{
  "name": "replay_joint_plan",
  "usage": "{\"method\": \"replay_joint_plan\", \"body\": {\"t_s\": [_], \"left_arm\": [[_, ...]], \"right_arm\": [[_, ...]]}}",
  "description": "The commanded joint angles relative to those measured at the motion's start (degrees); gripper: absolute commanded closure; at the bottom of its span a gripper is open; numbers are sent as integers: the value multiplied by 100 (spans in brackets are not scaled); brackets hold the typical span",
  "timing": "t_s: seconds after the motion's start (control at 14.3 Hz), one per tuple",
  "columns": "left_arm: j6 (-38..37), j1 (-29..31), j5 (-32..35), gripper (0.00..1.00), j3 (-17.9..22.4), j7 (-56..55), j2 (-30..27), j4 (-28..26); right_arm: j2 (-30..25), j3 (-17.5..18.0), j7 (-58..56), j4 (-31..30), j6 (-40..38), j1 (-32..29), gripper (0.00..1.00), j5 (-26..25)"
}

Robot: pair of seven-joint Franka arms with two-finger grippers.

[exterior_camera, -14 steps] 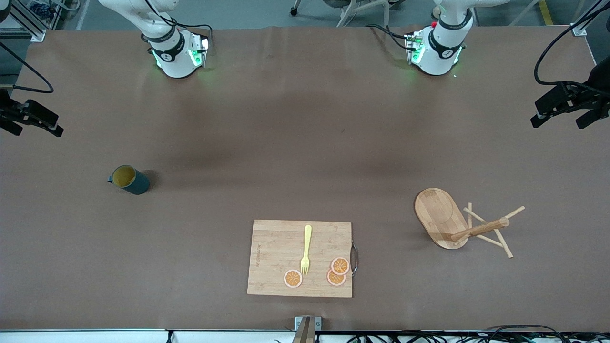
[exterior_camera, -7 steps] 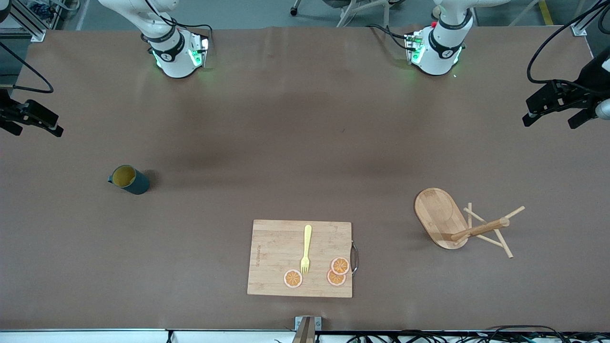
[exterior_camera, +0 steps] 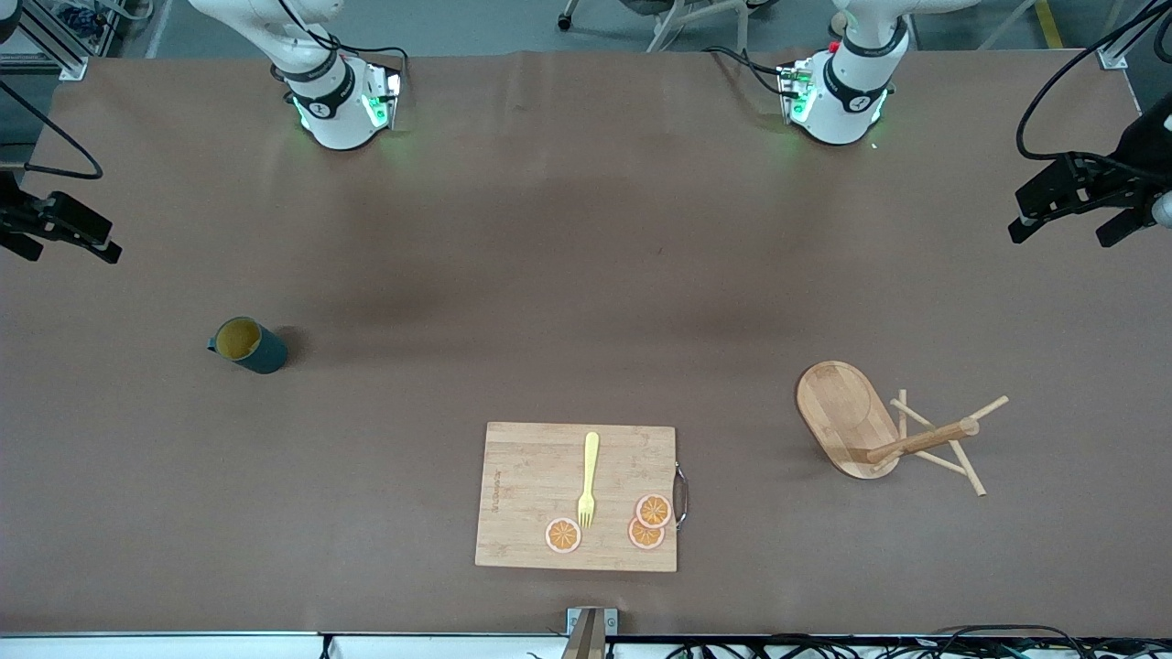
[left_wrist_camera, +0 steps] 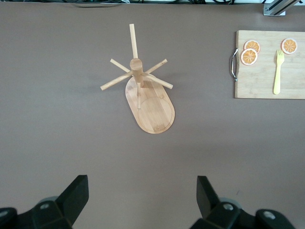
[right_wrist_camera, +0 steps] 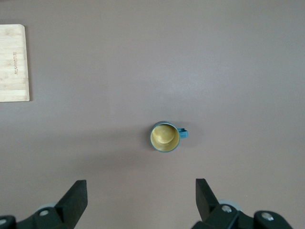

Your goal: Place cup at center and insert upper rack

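The cup (exterior_camera: 247, 344), dark teal with a yellow inside, stands upright toward the right arm's end of the table; it also shows in the right wrist view (right_wrist_camera: 165, 137). The upper rack (exterior_camera: 847, 416), a light wooden mug tree with an oval base, a post and crossing pegs, appears to stand upright toward the left arm's end; it also shows in the left wrist view (left_wrist_camera: 151, 107). My right gripper (exterior_camera: 71, 252) (right_wrist_camera: 141, 193) is open and empty, high near the cup's end of the table. My left gripper (exterior_camera: 1058, 236) (left_wrist_camera: 143, 191) is open and empty, high near the rack's end.
A rectangular wooden cutting board (exterior_camera: 531, 476) lies near the front camera at mid table, with a yellow fork (exterior_camera: 588, 480) and three orange slices (exterior_camera: 654, 510) on it. It also shows in the left wrist view (left_wrist_camera: 262, 81) and the right wrist view (right_wrist_camera: 13, 62).
My left gripper has shifted slightly toward the middle of the table. The right arm, the cup and the rack have not moved.
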Motion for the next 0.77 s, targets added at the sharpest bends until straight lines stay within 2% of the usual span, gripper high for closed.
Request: {"method": "replay_joint_plan", "body": {"t_s": [0.0, 0.42, 0.7], "left_arm": [[12, 18, 38, 0, -23, -11, -58, 12], [12, 9, 38, 0, -23, -11, -49, 12], [12, 26, 38, 0, -23, -11, -49, 12]], "right_arm": [[-122, 70, -22, -78, 30, -65, 0, -44], [-17, 61, 5, 18, 22, -65, 0, -9], [562, 70, 22, 71, 109, -30, 0, -62]]}}
